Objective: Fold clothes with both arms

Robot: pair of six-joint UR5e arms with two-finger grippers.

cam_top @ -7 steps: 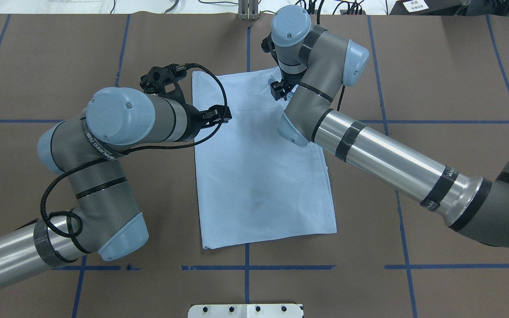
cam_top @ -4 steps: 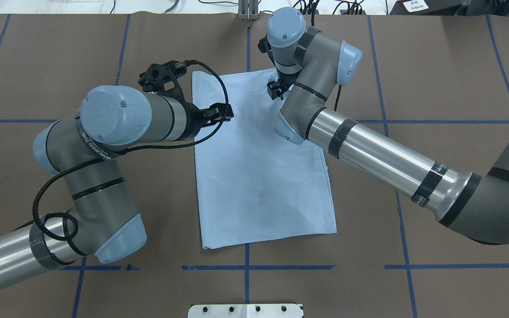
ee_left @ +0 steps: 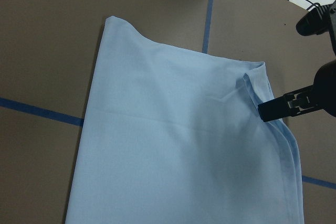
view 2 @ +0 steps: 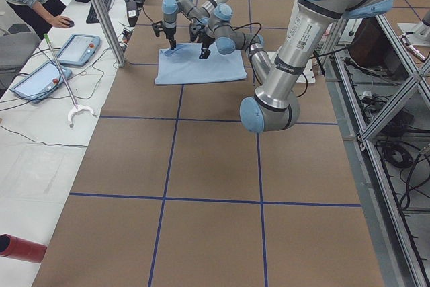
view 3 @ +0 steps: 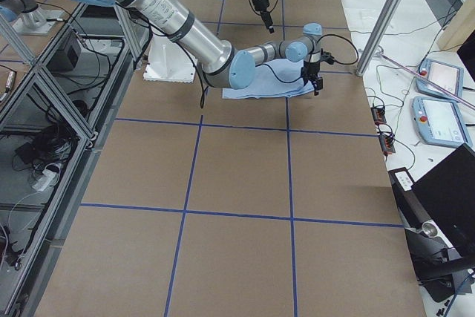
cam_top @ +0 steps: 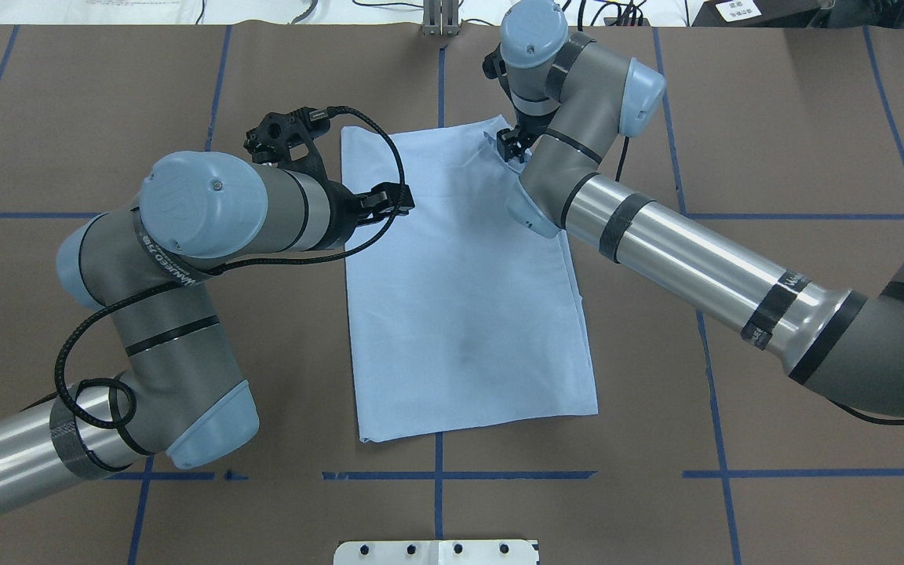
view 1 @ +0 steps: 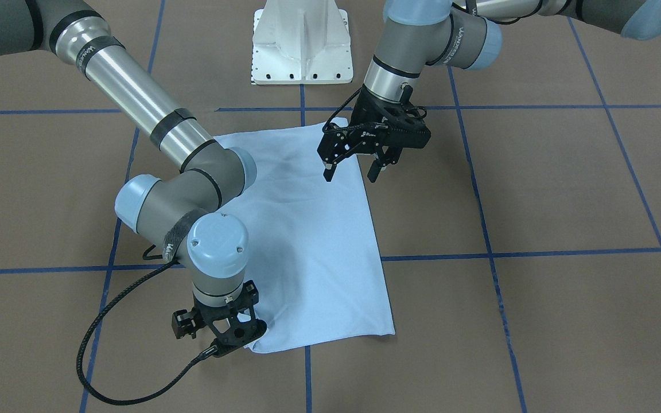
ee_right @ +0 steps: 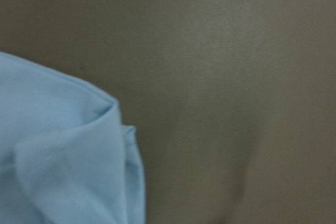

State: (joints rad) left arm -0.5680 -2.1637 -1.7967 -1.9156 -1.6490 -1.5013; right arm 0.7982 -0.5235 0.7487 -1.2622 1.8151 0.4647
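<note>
Right arm (cam_top: 679, 251) has swung outward since a second ago, ending up at the far right corner of the shirt (cam_top: 460, 329). Shirt's lying folded lengthwise on the brown worktop (cam_top: 774, 118), near edge just short of a blue tape line (cam_top: 460, 475). Left fingers (view 1: 329, 169) hang spread open over its left edge. Right fingers (ee_left: 281, 107) touch the curled-up far corner, but I can't tell if they're pinching it.
</note>
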